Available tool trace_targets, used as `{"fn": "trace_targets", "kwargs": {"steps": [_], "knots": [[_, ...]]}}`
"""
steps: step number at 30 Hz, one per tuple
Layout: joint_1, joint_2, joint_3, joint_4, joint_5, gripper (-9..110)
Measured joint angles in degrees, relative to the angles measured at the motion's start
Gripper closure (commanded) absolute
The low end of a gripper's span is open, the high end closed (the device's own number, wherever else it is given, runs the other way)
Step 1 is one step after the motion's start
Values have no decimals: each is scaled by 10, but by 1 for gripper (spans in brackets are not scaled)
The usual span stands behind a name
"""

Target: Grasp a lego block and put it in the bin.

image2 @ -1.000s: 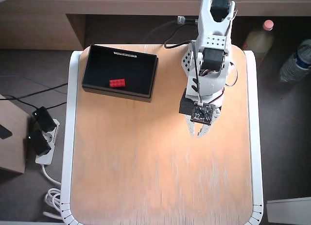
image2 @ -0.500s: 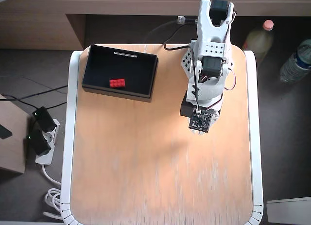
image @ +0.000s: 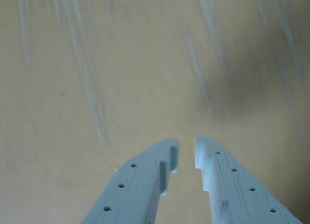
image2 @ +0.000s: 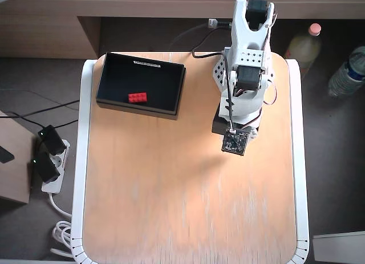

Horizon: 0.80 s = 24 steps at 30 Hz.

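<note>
The red lego block (image2: 137,97) lies flat inside the black bin (image2: 174,90) at the table's far left corner in the overhead view. The arm (image2: 246,76) stands at the far right of the table, folded over its base, well to the right of the bin. From above, the wrist's circuit board (image2: 235,141) hides the fingers. In the wrist view my gripper (image: 187,147) points down at bare wood. Its pale blue fingers (image: 145,180) are nearly together, leaving only a thin slit, and nothing is between them.
The wooden table (image2: 171,195) has a white rim (image2: 84,161). Two bottles (image2: 302,44) (image2: 348,70) stand on the floor off its right side. A power strip (image2: 48,161) and cables lie off the left side.
The arm has tipped its wrist down. The fingers seen sticking out a second ago are now tucked under the wrist. The block has stayed in the bin.
</note>
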Motion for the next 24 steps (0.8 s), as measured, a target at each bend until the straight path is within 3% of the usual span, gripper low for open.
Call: {"fn": "trace_targets", "kwargs": {"steps": [24], "knots": [[0,0,0,4,-33,101]]}}
